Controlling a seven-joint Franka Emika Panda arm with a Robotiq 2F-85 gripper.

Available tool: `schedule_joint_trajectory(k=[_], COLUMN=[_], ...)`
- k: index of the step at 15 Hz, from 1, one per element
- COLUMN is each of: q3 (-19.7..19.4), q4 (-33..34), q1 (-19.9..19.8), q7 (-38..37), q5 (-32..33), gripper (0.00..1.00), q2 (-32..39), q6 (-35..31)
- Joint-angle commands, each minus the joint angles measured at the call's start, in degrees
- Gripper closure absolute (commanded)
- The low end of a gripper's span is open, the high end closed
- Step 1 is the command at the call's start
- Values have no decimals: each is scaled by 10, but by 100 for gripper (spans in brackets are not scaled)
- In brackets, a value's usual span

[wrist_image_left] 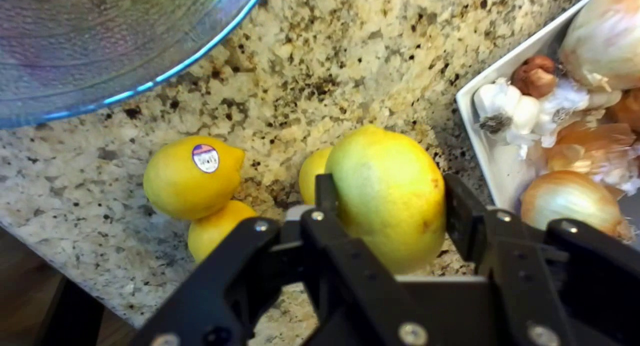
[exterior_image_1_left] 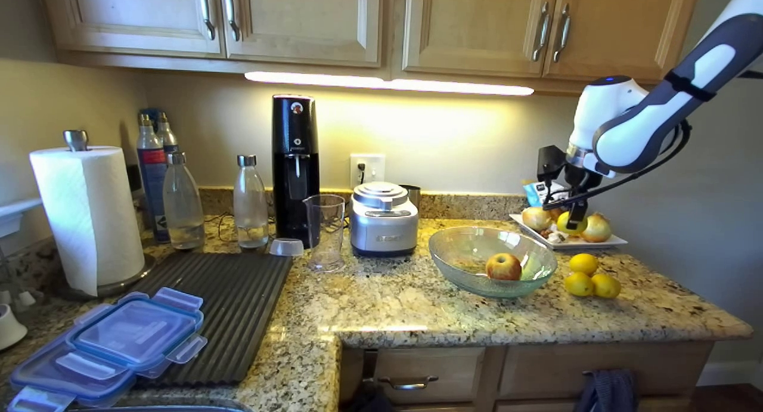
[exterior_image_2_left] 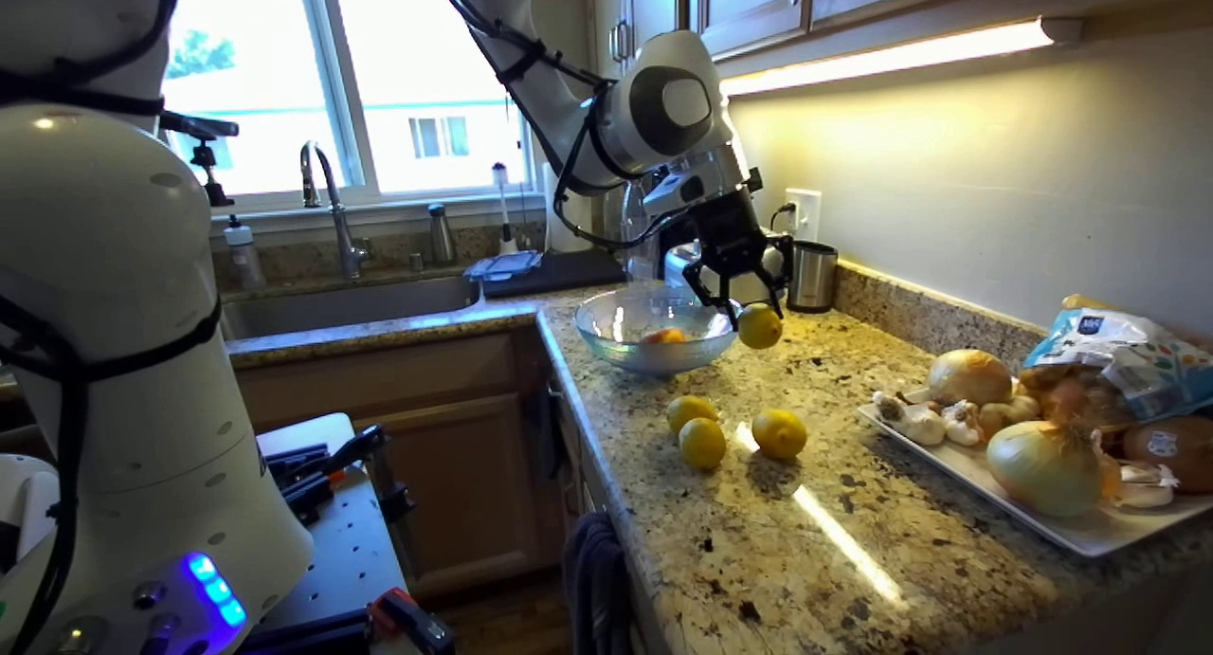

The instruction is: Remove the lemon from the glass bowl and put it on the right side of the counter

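My gripper (wrist_image_left: 389,186) is shut on a yellow lemon (wrist_image_left: 387,211), one finger on each side. In an exterior view the held lemon (exterior_image_2_left: 760,329) hangs below the gripper fingers (exterior_image_2_left: 758,306), above the counter (exterior_image_2_left: 805,560) and outside the glass bowl (exterior_image_2_left: 654,356). In an exterior view the held lemon (exterior_image_1_left: 566,222) overlaps the plate of onions, partly hidden by a finger (exterior_image_1_left: 577,215). Three other lemons (exterior_image_1_left: 583,263) lie close together on the counter (exterior_image_1_left: 417,310), beside the bowl (exterior_image_1_left: 456,269). One of them (wrist_image_left: 312,173) is partly behind the held lemon in the wrist view.
A reddish-yellow apple (exterior_image_1_left: 503,267) sits in the bowl. A white plate (exterior_image_2_left: 1004,513) with onions and garlic stands near the wall, a blue-white bag (exterior_image_2_left: 1118,352) behind it. A steel cooker (exterior_image_1_left: 384,221) and a clear pitcher (exterior_image_1_left: 326,233) stand beyond the bowl.
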State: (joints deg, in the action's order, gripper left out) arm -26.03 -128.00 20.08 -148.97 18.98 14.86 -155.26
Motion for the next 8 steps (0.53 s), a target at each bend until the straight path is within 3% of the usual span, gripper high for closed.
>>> schedule_joint_trajectory(k=[1,8], q3=[-18,54], q4=[-43,-74], q1=[16,-13], q7=[0,3], q5=[-64,-144], gripper=[71,71], q2=[10,61], q6=[-69,-153])
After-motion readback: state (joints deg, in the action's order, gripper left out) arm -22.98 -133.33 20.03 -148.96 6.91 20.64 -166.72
